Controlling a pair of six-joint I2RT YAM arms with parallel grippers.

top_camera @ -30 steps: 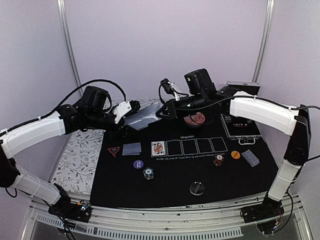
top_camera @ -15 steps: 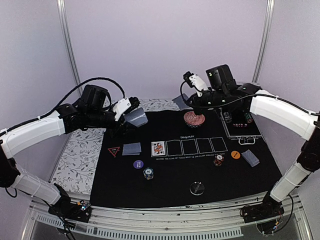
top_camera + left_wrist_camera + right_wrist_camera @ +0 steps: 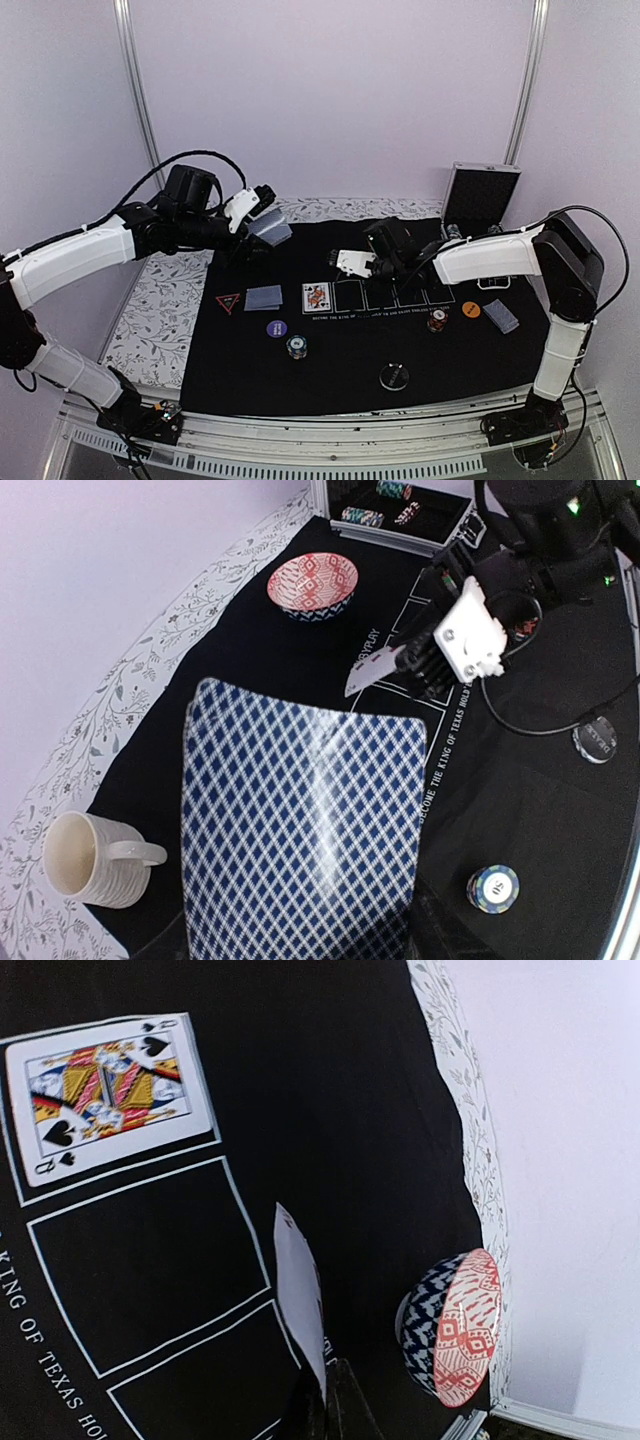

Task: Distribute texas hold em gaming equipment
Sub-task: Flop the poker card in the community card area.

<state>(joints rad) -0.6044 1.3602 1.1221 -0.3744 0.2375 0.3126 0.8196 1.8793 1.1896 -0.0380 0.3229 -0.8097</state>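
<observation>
Quick update: within the last second the right claw has been pulled away from the left claw, lifted past the red patterned bowl, and dropped low over the black felt mat on the tabletop. It is clenched on the bottom edge of a single white-faced playing card. The card is held nearly on edge just above the row of white outlined boxes.

The first box is already filled by the face-up queen of spades card. The held card hangs over the empty boxes right beside it and hasn't been laid down yet. So it looks like one card was taken off the deck and the second community spot is about to be dealt, though that's only a guess.

The left claw has barely been moved. It is parked up at the far left of the mat, closed on the fanned stack of blue diamond-backed cards, with the cream ribbed mug below it.

Face-down pairs, striped chip stacks and the purple round disc are already set out. Four boxes are still left to fill.
</observation>
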